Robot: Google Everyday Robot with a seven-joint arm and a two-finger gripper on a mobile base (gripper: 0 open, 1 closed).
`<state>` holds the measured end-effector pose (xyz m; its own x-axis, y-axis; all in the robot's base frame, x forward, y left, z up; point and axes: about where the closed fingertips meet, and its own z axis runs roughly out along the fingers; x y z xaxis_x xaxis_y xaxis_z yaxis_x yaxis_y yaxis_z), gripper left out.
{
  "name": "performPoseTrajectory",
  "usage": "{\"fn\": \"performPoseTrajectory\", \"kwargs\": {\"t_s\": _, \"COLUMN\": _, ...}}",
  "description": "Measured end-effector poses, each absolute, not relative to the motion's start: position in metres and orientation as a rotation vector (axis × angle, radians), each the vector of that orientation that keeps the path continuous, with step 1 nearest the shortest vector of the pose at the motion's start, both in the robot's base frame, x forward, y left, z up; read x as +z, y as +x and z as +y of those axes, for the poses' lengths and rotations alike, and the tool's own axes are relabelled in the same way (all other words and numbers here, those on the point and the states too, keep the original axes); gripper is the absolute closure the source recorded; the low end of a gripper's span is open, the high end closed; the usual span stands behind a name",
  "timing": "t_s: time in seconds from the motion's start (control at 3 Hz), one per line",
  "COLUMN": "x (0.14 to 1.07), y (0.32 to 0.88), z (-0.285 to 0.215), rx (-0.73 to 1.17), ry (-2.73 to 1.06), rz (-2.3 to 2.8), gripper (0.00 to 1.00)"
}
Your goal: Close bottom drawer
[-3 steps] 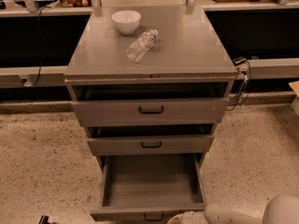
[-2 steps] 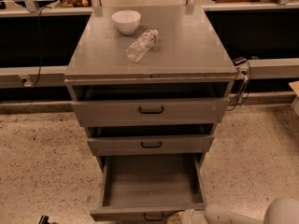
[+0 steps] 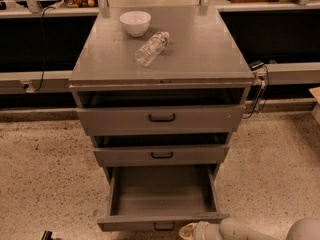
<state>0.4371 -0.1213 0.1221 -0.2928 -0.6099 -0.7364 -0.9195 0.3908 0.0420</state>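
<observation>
The bottom drawer (image 3: 161, 191) of the grey metal cabinet is pulled far out, showing its plain grey interior. Its low front panel (image 3: 160, 223) with a small dark handle (image 3: 164, 227) sits at the frame's lower edge. My gripper (image 3: 189, 231) is at the bottom edge, just right of the handle and close against the front panel. My pale arm (image 3: 250, 231) comes in from the lower right. The top drawer (image 3: 159, 120) and the middle drawer (image 3: 161, 155) each stand slightly out.
On the cabinet top (image 3: 200, 54) stand a white bowl (image 3: 135, 22) and a clear plastic bottle (image 3: 151, 48) lying on its side. A cable (image 3: 258, 91) hangs at the cabinet's right. Speckled floor (image 3: 45, 184) lies on both sides. A dark counter runs behind.
</observation>
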Motion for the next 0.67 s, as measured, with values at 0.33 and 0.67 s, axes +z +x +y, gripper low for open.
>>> {"fn": "performPoseTrajectory", "kwargs": {"t_s": 0.33, "x": 0.119, "y": 0.444, "z": -0.115, "rx": 0.633, "ry": -1.371, "rz": 1.959, "gripper": 1.0}}
{"fn": "performPoseTrajectory", "kwargs": {"t_s": 0.67, "x": 0.116, "y": 0.456, "z": -0.108, "rx": 0.635, "ry": -1.447, "rz": 1.846, "gripper": 1.0}}
